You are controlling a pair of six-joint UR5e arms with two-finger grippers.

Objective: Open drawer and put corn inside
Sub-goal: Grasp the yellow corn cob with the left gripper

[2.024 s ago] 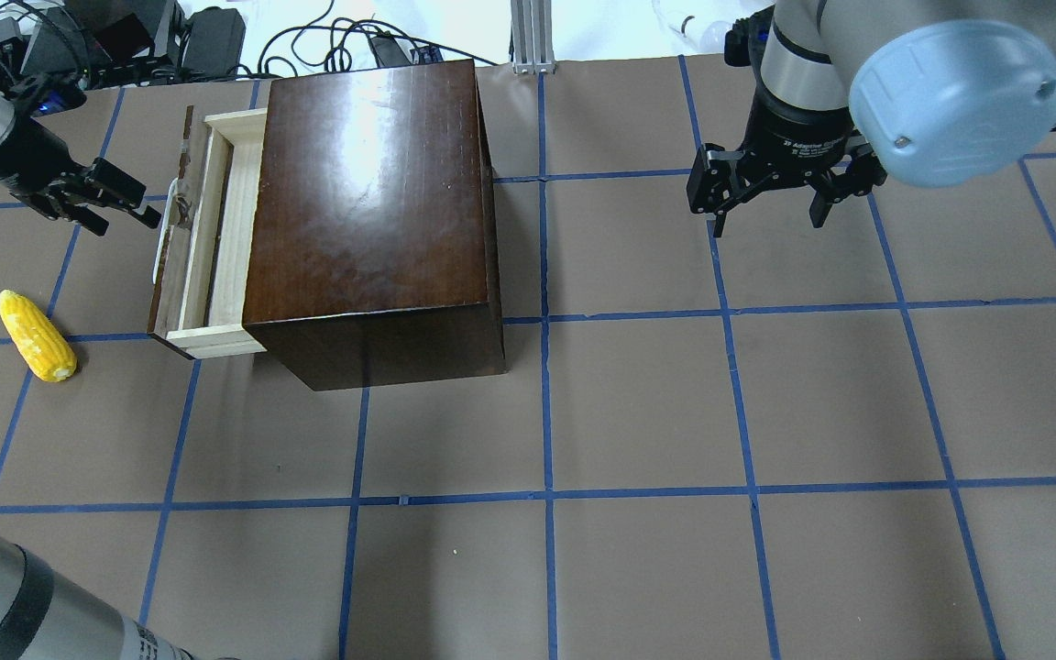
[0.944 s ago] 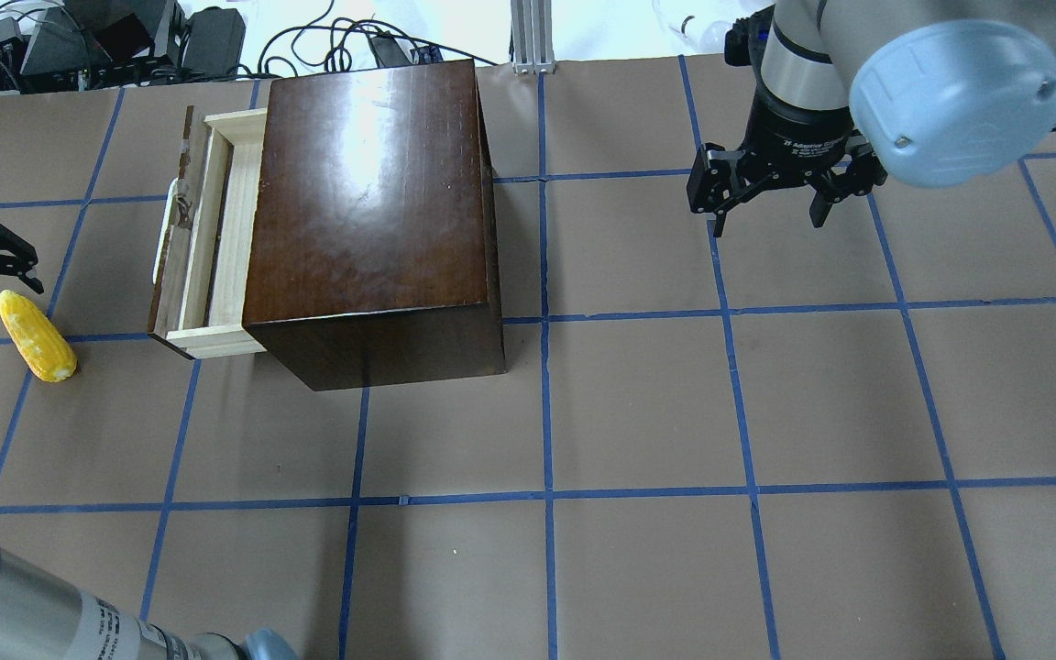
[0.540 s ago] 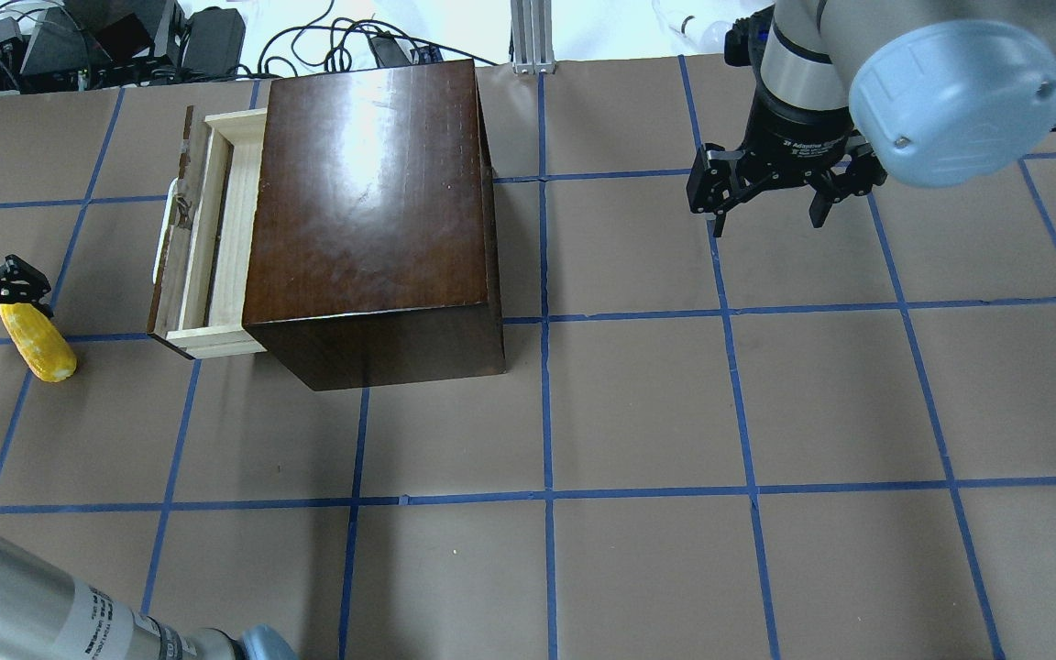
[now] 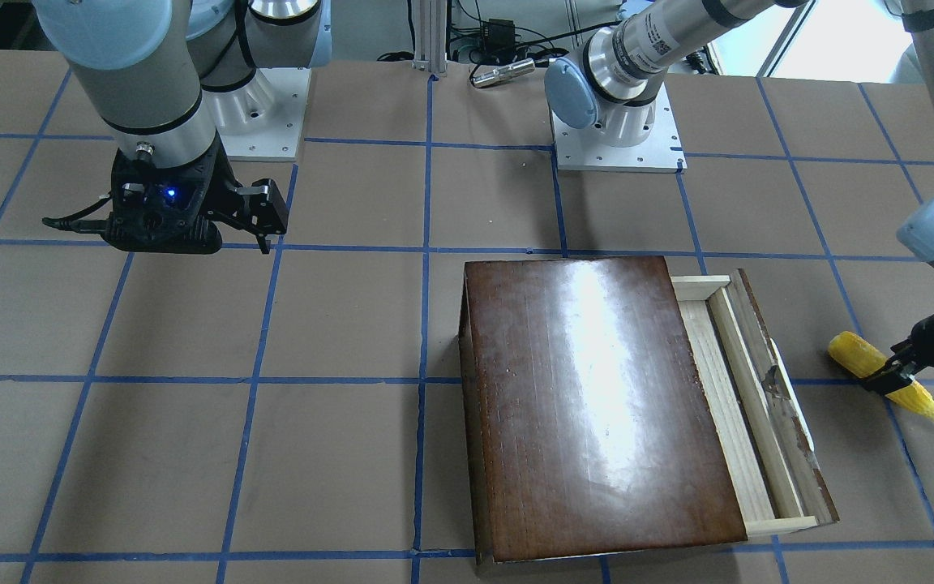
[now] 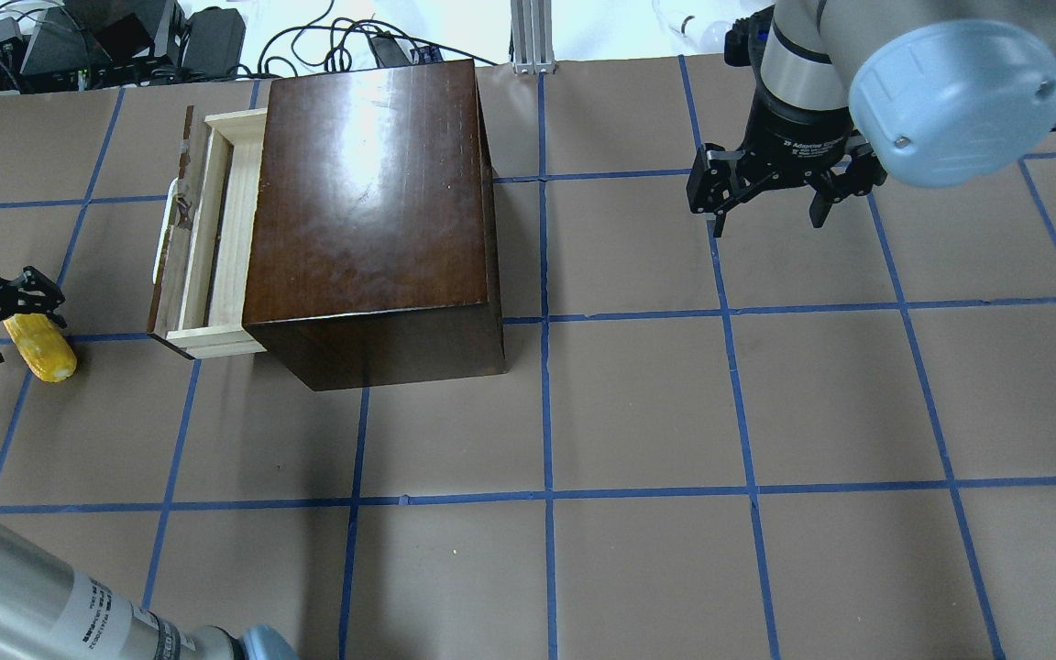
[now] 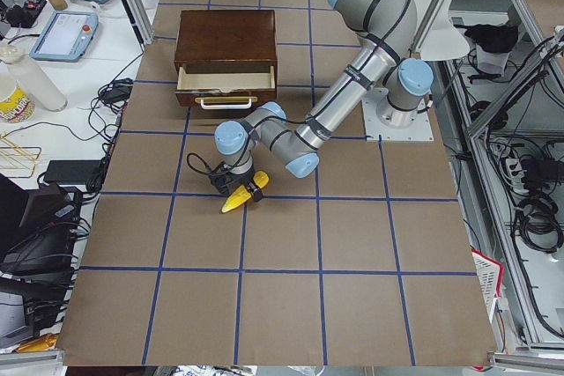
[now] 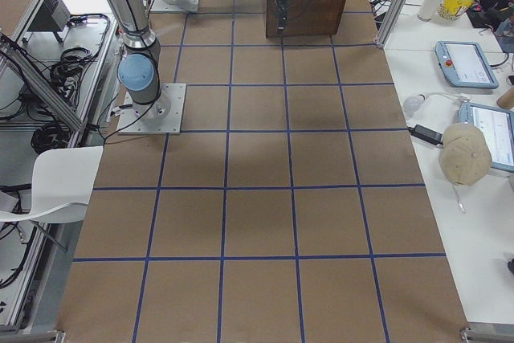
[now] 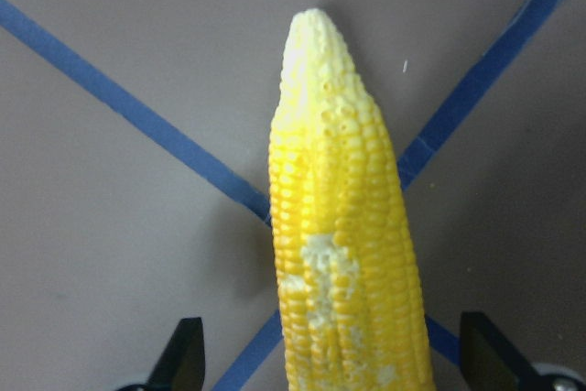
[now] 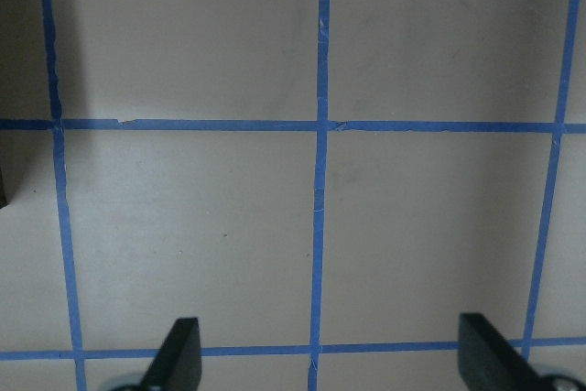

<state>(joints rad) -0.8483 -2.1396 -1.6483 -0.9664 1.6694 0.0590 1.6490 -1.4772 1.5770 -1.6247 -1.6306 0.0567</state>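
- Shift: the left gripper [image 5: 20,328], which stood beside the drawer's whitish handle [image 5: 161,243] two seconds ago, has crossed to the corn [image 5: 44,356] and come down over it at about mid-length.
- Fingers: in the left wrist view both fingers [image 8: 183,362] stand spread, one on each side of the cob and clear of it. Nothing is pinched yet.
- Corn: lies flat on the table [image 5: 638,403] across a blue tape line, well apart from the drawer front and in the same spot as before.
- Meaning: the drawer [image 5: 216,229] is already pulled part-way out of the dark-brown box [image 5: 372,192]. The opening step therefore looks done and the pick-up is the step in hand, with closing the fingers the likely next move.
- Right gripper [image 5: 766,218]: hangs over bare table far from the box, fingers spread and empty, unchanged.
- Edges: only a narrow strip of pale tray shows between the front panel [image 5: 169,280] and the box top. The cob probably has to go in lengthwise, parallel to the panel, and the fit looks tight.
- Room: the table between corn and drawer is bare. The protruding handle and the raised front panel are the edges to clear.
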